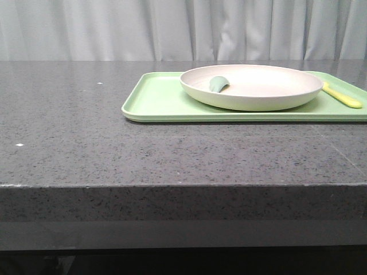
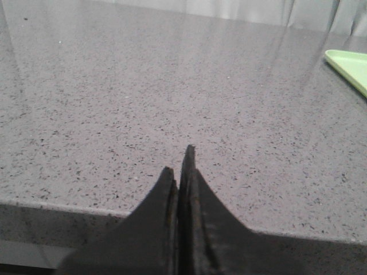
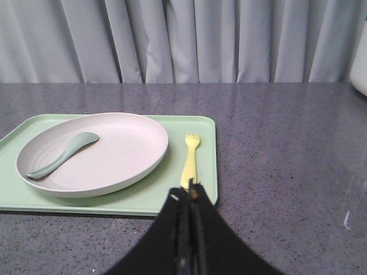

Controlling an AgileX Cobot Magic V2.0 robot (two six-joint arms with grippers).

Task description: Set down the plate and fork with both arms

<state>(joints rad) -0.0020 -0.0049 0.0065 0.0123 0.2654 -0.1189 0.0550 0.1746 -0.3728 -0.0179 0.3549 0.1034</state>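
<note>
The cream-white plate (image 1: 252, 86) sits on the light-green tray (image 1: 155, 97) at the back right of the table; it also shows in the right wrist view (image 3: 114, 154). The pale-yellow fork (image 1: 342, 96) lies on the tray just right of the plate, tines pointing away in the right wrist view (image 3: 190, 157). My right gripper (image 3: 189, 189) is shut and empty, held high and well back from the tray and fork. My left gripper (image 2: 182, 166) is shut and empty over bare table near the front edge, far left of the tray. Neither gripper shows in the front view.
A small curved muted-green piece (image 1: 218, 83) lies inside the plate, also in the right wrist view (image 3: 63, 153). A corner of the tray (image 2: 350, 66) shows in the left wrist view. Grey curtains hang behind the speckled grey table (image 1: 86, 132).
</note>
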